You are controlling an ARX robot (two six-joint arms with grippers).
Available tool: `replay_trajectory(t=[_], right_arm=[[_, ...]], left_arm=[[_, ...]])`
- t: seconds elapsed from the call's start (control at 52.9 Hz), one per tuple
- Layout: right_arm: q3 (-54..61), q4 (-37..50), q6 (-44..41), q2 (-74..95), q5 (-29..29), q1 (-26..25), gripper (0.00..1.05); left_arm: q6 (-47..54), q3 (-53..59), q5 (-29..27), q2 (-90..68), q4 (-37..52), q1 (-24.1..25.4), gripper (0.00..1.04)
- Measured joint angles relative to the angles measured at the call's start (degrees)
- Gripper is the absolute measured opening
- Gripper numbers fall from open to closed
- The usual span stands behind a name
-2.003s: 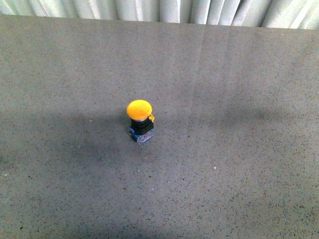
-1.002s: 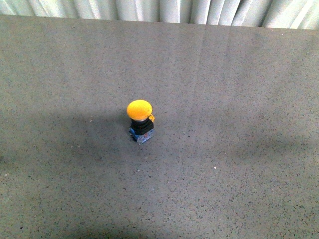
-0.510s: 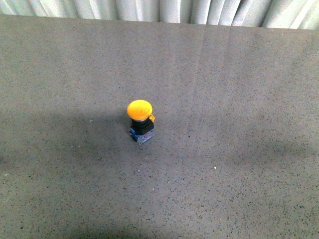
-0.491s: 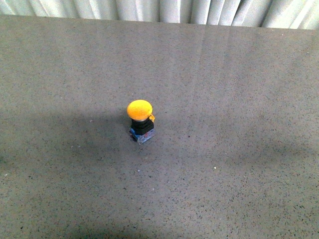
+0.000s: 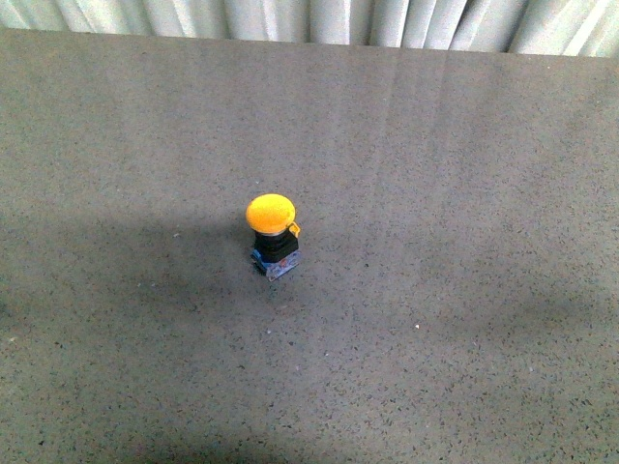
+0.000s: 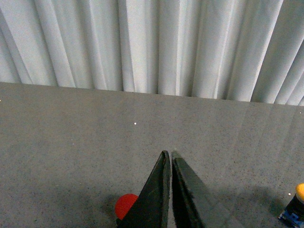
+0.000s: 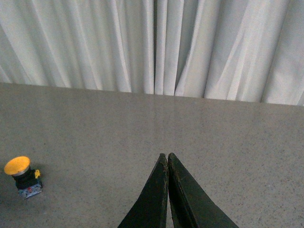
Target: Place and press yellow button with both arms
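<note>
The yellow button (image 5: 271, 235) stands upright near the middle of the grey table, its yellow dome over a black body and small blue base. Neither arm shows in the front view. The right wrist view has the yellow button (image 7: 22, 176) well off to one side of my right gripper (image 7: 167, 155), which is shut with nothing between its dark fingers. My left gripper (image 6: 169, 154) is shut and empty too; only a sliver of the yellow button (image 6: 297, 206) shows at that picture's edge.
A small red round object (image 6: 125, 206) lies on the table, partly hidden behind the left gripper's fingers. White pleated curtains (image 5: 319, 19) hang behind the table's far edge. The grey speckled table (image 5: 445, 193) spreads wide around the button.
The button has not moved. The soft shadows on the table's right side have shifted slightly.
</note>
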State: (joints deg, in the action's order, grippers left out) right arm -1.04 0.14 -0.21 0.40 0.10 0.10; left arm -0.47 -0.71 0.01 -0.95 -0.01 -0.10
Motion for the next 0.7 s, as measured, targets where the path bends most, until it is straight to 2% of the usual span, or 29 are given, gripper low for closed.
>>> replay_trajectory(t=[0.076, 0.151, 0.397, 0.435, 0.699], right_arm=[[0.0, -0.02, 0.0, 0.0, 0.0, 0.0, 0.17], [0.0, -0.04, 0.0, -0.04, 0.0, 0.0, 0.36], [0.0, -0.04, 0.0, -0.04, 0.0, 0.0, 0.92], [0.0, -0.04, 0.04, -0.04, 0.0, 0.0, 0.97], [0.0, -0.04, 0.04, -0.04, 0.0, 0.0, 0.96]], left_arm=[[0.0, 0.0, 0.0, 0.0, 0.0, 0.0, 0.21], [0.0, 0.0, 0.0, 0.0, 0.0, 0.0, 0.41], [0.07, 0.0, 0.0, 0.0, 0.0, 0.0, 0.97], [0.11, 0.0, 0.0, 0.0, 0.0, 0.0, 0.95], [0.11, 0.0, 0.0, 0.0, 0.0, 0.0, 0.96]])
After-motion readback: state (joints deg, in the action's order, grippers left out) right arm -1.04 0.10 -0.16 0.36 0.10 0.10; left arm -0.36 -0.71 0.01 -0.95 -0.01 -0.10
